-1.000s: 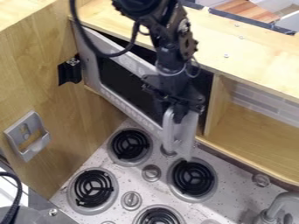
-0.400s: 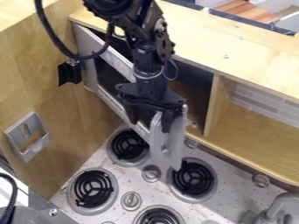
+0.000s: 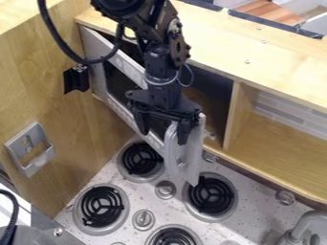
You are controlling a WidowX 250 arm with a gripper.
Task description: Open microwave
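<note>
From where I stand, the arm (image 3: 162, 62) is black, built of angular sections. Well above the gripper (image 3: 162, 136) sits a bulky, rounded joint housing (image 3: 125, 6); nearer the gripper, knobbly side hardware (image 3: 183, 48) with small pale spots. Directly above the gripper, one narrow greyish ring (image 3: 159, 81) and a thin blue-grey wire loop (image 3: 191, 76). Up and to the gripper's left, a thick black cable (image 3: 52, 33) bows outward. The gripper's own body is black, broad-shouldered, with two black, tapering fingers (image 3: 143, 125).
</note>
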